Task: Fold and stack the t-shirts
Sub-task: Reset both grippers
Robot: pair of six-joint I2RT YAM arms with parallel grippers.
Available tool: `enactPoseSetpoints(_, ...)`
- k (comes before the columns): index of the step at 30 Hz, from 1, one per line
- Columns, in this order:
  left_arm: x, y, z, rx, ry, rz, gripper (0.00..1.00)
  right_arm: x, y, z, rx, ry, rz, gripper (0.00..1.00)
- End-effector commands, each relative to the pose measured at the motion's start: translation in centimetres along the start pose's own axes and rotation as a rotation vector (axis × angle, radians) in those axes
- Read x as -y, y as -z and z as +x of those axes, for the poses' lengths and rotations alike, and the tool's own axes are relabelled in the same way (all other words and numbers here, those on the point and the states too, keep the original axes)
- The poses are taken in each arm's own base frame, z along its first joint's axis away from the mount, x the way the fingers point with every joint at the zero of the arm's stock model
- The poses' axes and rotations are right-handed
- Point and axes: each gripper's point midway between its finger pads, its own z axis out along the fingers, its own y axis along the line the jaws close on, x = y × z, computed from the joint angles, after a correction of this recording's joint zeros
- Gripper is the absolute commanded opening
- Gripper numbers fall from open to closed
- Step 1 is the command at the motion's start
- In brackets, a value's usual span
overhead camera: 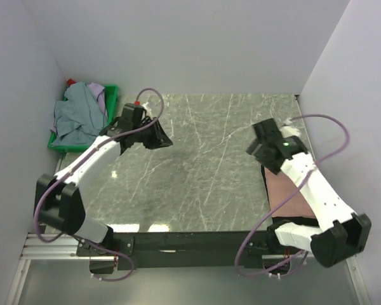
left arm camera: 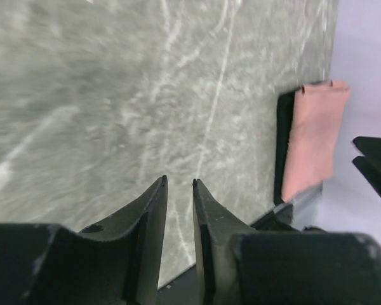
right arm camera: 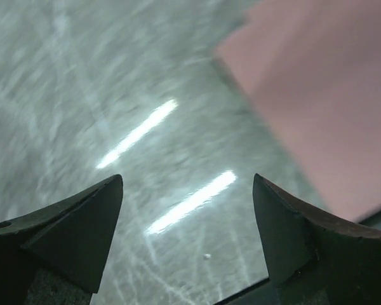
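Top external view: the salmon-pink t-shirt [overhead camera: 291, 190] lies folded at the right edge of the table [overhead camera: 203, 178]. A grey-blue t-shirt [overhead camera: 76, 117] and a lavender t-shirt [overhead camera: 99, 94] lie in the green crate [overhead camera: 113, 95]. Left wrist view: we see the left gripper [left arm camera: 179, 184] with fingers slightly apart and empty. Under the pink one lies perhaps a black t-shirt [left arm camera: 282, 146]. Right wrist view: the right gripper [right arm camera: 187, 184] has its fingers wide apart and empty.

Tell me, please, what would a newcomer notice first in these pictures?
The green crate in the far left corner, heaped with crumpled grey-blue and lavender t-shirts. Next, the folded salmon-pink t-shirt at the near right edge of the marbled table, partly under the right arm. The right gripper gapes wide and empty above it.
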Motion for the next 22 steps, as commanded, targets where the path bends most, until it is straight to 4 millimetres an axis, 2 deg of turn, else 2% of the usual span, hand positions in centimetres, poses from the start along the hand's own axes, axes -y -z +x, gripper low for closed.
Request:
enactPoseSetpoints(1, -1.5, 3.0, -1.5, 0.126, -0.057, -0.063, 0.29, -7.5, 1.9, 0.0, 0.077, 0.031, -0.229, 0.89)
enactPoseSetpoints(3, -2.7, 4.3, -1.7, 0.178, -0.066, -0.109, 0.30, -10.5, 2.8, 0.5, 0.100, 0.059, -0.329, 0.89)
enactPoseSetpoints(4, -3.2, 4.8, -1.9, 0.201, -0.066, -0.131, 0.31, -11.8, 3.0, 1.3, 0.090, 0.111, -0.367, 0.90)
enactPoseSetpoints(5, -3.7, 5.3, -1.8, 0.213, -0.070, -0.153, 0.31, -13.1, 3.7, 2.3, 0.082, 0.153, -0.421, 0.90)
enactPoseSetpoints(6, -4.0, 6.0, -1.6, 0.235, -0.079, -0.166, 0.32, -14.6, 4.6, 2.3, 0.099, 0.158, -0.477, 0.90)
enactPoseSetpoints(9, -5.3, 7.7, -1.7, 0.300, -0.088, -0.229, 0.34, -16.5, 5.5, 3.0, 0.136, 0.211, -0.546, 0.91)
enactPoseSetpoints(15, -6.1, 9.6, -1.7, 0.370, -0.089, -0.271, 0.35, -18.0, 5.8, 4.5, 0.141, 0.267, -0.680, 0.92)
enactPoseSetpoints(17, -6.3, 10.2, -1.9, 0.397, -0.083, -0.287, 0.36, -17.5, 5.4, 4.7, 0.154, 0.281, -0.680, 0.92)
enactPoseSetpoints(22, -5.9, 11.1, -2.1, 0.436, -0.070, -0.273, 0.36, -17.7, 6.0, 4.5, 0.169, 0.290, -0.713, 0.93)
